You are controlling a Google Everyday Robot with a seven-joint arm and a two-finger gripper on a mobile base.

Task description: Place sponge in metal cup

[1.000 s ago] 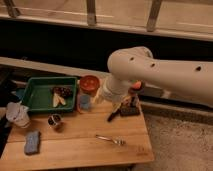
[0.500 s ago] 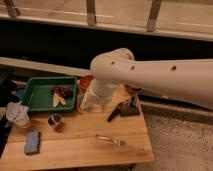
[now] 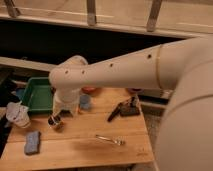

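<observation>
The dull-blue sponge point(image 3: 32, 142) lies flat on the wooden table point(image 3: 85, 150) near its front left corner. The small metal cup point(image 3: 54, 121) stands upright to the right of and behind the sponge, apart from it. My big white arm point(image 3: 125, 70) reaches in from the right and bends down at the left. My gripper point(image 3: 62, 111) hangs below the wrist, just above and behind the metal cup and well away from the sponge. The arm hides most of the gripper.
A whitish translucent cup point(image 3: 17, 114) stands at the left edge. A green tray point(image 3: 36, 95) sits behind it. A blue pad point(image 3: 85, 102) and an orange bowl point(image 3: 91, 90) peek out behind the arm. A black tool point(image 3: 122, 109) and a fork point(image 3: 110, 140) lie to the right.
The arm has swung left and toward the camera, now filling the right side of the view. The wrist has moved down toward the metal cup. The sponge and cup have not moved.
</observation>
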